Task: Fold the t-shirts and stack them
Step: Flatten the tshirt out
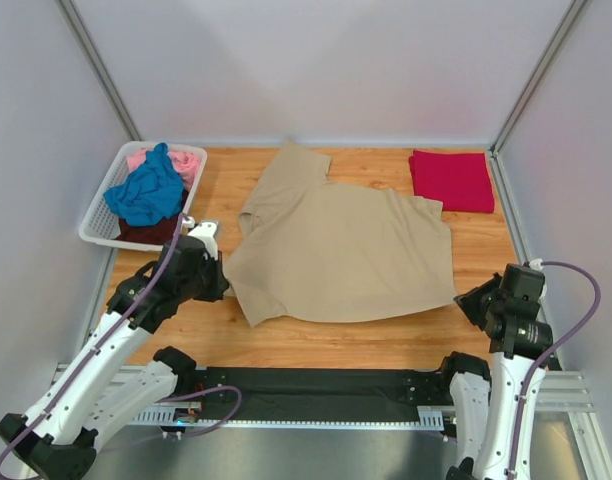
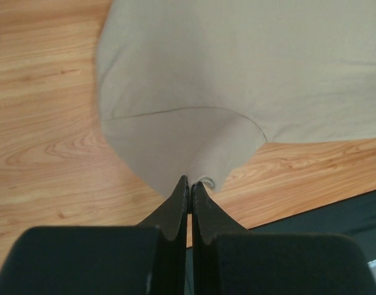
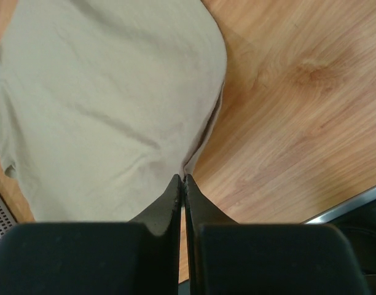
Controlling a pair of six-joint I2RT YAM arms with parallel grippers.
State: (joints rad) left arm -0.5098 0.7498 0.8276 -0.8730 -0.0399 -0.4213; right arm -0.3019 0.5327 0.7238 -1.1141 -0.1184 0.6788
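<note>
Top: tan t-shirt (image 1: 341, 255) spread mid-table, lightly wrinkled, one sleeve toward the far edge. Bare table (image 1: 366, 345) strip along the near edge. Red t-shirt (image 1: 451, 180) folded, far right corner, apart from the tan one. Left gripper (image 1: 222, 282) at the tan shirt's near-left edge, right gripper (image 1: 466, 300) at its near-right corner.
Left wrist: fingers (image 2: 174, 212) clamped on a raised tan fold.
Right wrist: fingers (image 3: 168, 206) pinched together on the tan edge, wood open to the right.

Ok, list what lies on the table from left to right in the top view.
Basket → tan shirt → red shirt.
</note>
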